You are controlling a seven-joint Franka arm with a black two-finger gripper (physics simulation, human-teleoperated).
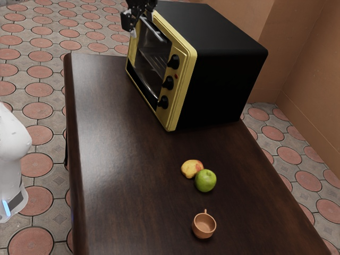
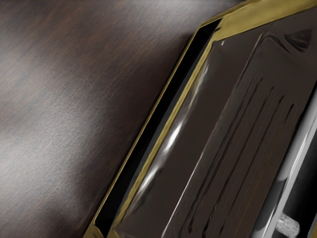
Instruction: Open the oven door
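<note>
Two fingers (image 1: 133,32) — spread apart — near the oven handle (image 1: 154,30)

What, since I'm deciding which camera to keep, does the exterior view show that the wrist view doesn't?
The exterior view adds the open gripper, part of the white arm, three black knobs, the yellowish fruit, green apple, orange-brown cup, tiled floor and walls.

The wrist view adds no object I can name, just a pale stub by the handle that I can't identify.

Both share the oven's yellow frame, glass door, handle and the dark table.
</note>
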